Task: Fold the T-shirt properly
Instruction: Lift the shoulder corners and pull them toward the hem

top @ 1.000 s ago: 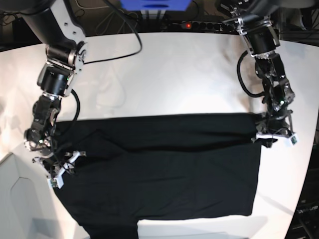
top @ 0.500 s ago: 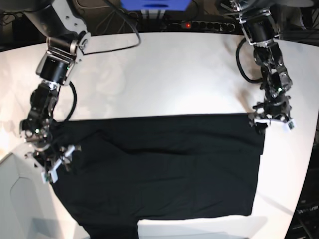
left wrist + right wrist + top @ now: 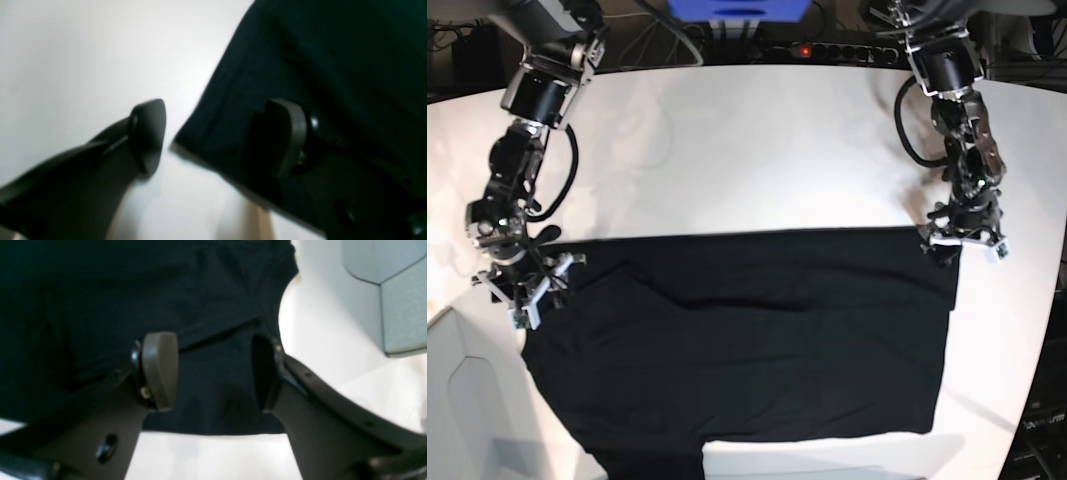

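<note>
The black T-shirt point(image 3: 747, 340) lies spread flat on the white table point(image 3: 757, 150), plain side up; no print or label shows. My right gripper point(image 3: 522, 290) hangs open over the shirt's far left corner. In the right wrist view the gripper point(image 3: 213, 373) has cloth point(image 3: 133, 290) under both open fingers point(image 3: 160, 370). My left gripper point(image 3: 962, 245) is open at the shirt's far right corner. In the left wrist view the gripper point(image 3: 217, 136) straddles the shirt's edge point(image 3: 300, 50), with one finger point(image 3: 146, 133) over bare table and the other over cloth. Neither gripper holds anything.
A pale grey panel point(image 3: 467, 400) stands at the front left and also shows in the right wrist view point(image 3: 393, 290). A white sheet-like piece point(image 3: 827, 455) lies by the shirt's near edge. A power strip point(image 3: 827, 50) and cables run along the back.
Both grippers have moved toward the far side of the table, to the shirt's far corners. The shirt's far right end was drawn up at my left gripper and now lies flat.
</note>
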You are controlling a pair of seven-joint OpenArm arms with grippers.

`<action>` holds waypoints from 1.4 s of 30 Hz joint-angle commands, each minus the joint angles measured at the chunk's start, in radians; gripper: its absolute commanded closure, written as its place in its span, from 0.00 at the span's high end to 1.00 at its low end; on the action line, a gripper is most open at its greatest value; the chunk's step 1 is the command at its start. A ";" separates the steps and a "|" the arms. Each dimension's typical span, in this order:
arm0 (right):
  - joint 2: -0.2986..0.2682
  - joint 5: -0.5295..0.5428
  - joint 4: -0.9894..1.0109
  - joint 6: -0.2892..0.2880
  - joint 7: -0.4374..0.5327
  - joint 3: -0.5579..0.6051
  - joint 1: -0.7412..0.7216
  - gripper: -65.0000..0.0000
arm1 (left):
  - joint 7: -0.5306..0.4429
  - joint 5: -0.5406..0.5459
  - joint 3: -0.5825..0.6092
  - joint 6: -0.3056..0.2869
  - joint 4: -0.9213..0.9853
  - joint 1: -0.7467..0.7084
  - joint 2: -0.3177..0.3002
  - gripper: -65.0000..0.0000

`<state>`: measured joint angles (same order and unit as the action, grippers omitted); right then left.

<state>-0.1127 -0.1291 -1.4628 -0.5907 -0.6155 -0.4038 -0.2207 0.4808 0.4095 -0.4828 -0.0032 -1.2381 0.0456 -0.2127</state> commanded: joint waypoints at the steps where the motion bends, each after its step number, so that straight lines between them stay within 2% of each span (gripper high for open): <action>1: -0.026 0.009 -0.019 -0.005 0.026 -0.025 -0.019 0.55 | 0.002 0.004 -0.003 -0.002 -0.004 0.007 -0.009 0.68; 3: -0.034 0.009 -0.013 -0.005 0.026 -0.062 -0.024 0.55 | 0.005 0.006 -0.003 -0.002 -0.001 0.006 -0.009 0.64; 6: -0.041 0.009 -0.011 -0.005 0.027 -0.116 -0.027 0.55 | 0.006 0.006 -0.003 -0.002 -0.001 0.003 -0.001 0.43; 11: -0.103 0.010 0.110 -0.005 0.029 -0.131 -0.032 0.55 | 0.006 0.006 -0.003 -0.002 0.017 0.003 0.019 0.14; 15: -0.141 0.069 0.187 -0.004 0.041 -0.131 -0.030 0.55 | 0.008 0.006 -0.003 -0.002 0.060 0.010 0.019 0.00; 20: -0.158 0.082 0.277 -0.002 0.099 -0.131 -0.030 0.55 | 0.005 0.006 -0.003 -0.002 0.057 0.006 0.016 0.00; 31: -0.175 0.084 0.386 -0.005 0.104 -0.129 -0.021 0.53 | 0.002 0.001 -0.004 -0.002 0.059 0.003 0.008 0.00; 34: -0.175 0.084 0.386 -0.007 0.104 -0.129 -0.019 0.41 | 0.002 -0.002 -0.006 -0.002 0.059 0.003 0.008 0.00; 39: -0.175 0.082 0.382 -0.008 0.093 -0.129 -0.019 0.00 | 0.009 -0.004 -0.009 -0.002 0.054 0.001 0.008 0.00; 42: -0.196 0.085 0.376 -0.008 0.058 -0.128 -0.004 0.00 | 0.011 0.002 -0.011 -0.002 0.041 -0.002 0.000 0.00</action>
<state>-0.2832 -0.0193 -1.0767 -0.5903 -0.5301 -0.5251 -0.2234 0.4526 0.4240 -0.4896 -0.0189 -1.1934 0.0471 -0.1997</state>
